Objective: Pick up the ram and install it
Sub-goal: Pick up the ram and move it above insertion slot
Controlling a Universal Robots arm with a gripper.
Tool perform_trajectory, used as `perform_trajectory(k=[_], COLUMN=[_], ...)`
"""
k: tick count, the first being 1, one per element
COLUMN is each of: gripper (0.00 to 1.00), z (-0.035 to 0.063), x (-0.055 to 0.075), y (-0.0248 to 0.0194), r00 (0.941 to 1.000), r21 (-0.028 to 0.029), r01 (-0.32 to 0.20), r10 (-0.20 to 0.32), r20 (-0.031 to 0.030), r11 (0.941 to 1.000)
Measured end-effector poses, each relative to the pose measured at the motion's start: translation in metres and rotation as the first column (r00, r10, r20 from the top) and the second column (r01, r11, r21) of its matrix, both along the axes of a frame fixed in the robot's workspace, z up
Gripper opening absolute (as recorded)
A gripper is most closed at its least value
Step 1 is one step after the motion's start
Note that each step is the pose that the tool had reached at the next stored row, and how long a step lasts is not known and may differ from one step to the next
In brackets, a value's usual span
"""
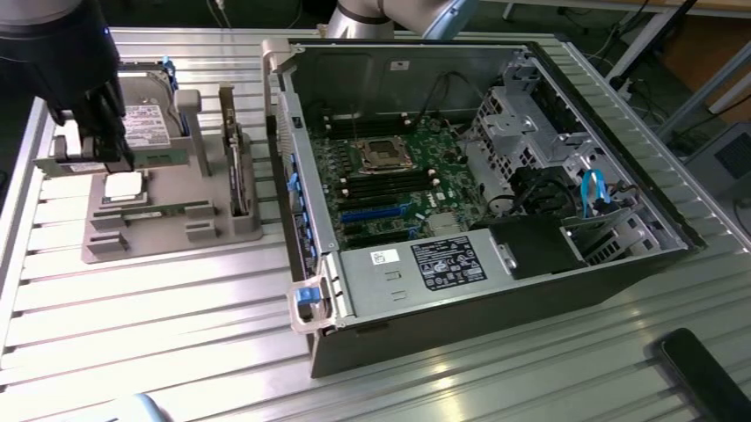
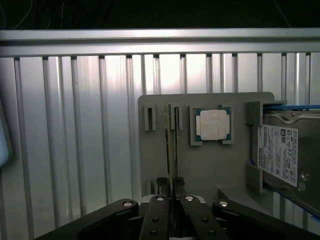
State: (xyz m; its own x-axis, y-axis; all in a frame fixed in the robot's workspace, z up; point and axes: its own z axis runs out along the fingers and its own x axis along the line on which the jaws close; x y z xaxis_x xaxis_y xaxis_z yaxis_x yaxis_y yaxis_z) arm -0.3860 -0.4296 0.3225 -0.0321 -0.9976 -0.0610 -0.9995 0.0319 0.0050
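Pick-up step: the gripper [image 2: 171, 190] clamps the ram [image 2: 172, 145], edgewise above its tray [image 2: 210, 170] at the exterior view's left; it is already lifted out.

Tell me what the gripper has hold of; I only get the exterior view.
Observer: The wrist view shows the gripper shut on the ram, pinching its two flat faces.
Operator: Say how the ram stands.
Observer: On edge, in line with its bracket on the holder; it is already lifted out.
Operator: Give me its neighbours.
Observer: The processor lies on one side of it, an empty bracket on the other.
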Motion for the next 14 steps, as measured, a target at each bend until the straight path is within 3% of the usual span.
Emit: perform_trajectory(k=[2,4,8,14], gripper=[0.14,0.14,0.14,0.14], z=[0.0034,0.0107,0.0204,0.0410], x=[0.000,0.000,0.000,0.000], y=[-0.0001,-0.0001,-0.0001,-0.0002], r00=[1.0000,1.0000,1.0000,1.0000], r21=[0.0057,0.0151,0.0260,0.0536], r01=[0.000,0.000,0.000,0.000], r10=[0.000,0.000,0.000,0.000], r20=[0.0000,-0.0004,-0.0012,-0.0029], r11=[1.0000,0.9999,0.9997,0.9986])
